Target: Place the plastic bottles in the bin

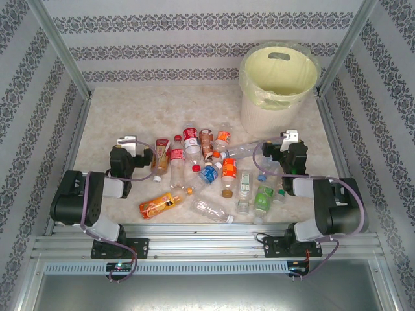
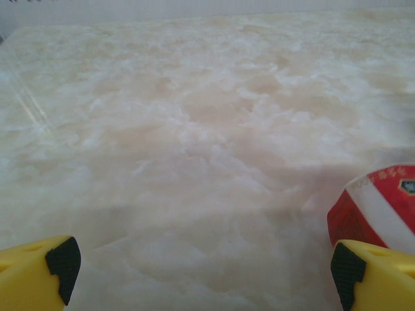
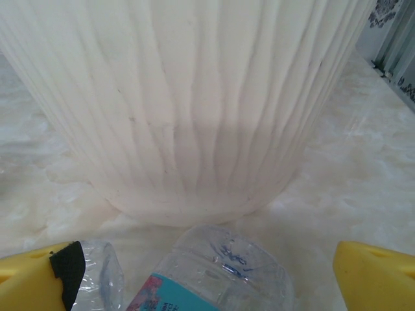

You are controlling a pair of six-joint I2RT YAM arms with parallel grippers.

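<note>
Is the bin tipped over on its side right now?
No, the bin stands upright on the table, its lined mouth facing up.

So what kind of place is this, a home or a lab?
Most likely a robot test cell, not a home: a left arm and right arm bolted to an aluminium rail, patterned panels walling in the table, and plastic bottles heaped near a lined bin.

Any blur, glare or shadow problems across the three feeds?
Top external: even light, sharp, no hard shadows or glare, bin well exposed. Left wrist: hazy, table washed out, red-labelled bottle at the right edge soft. Right wrist: bin wall fairly sharp with a shadow at its base, clear bottle near the lens blurred.
</note>
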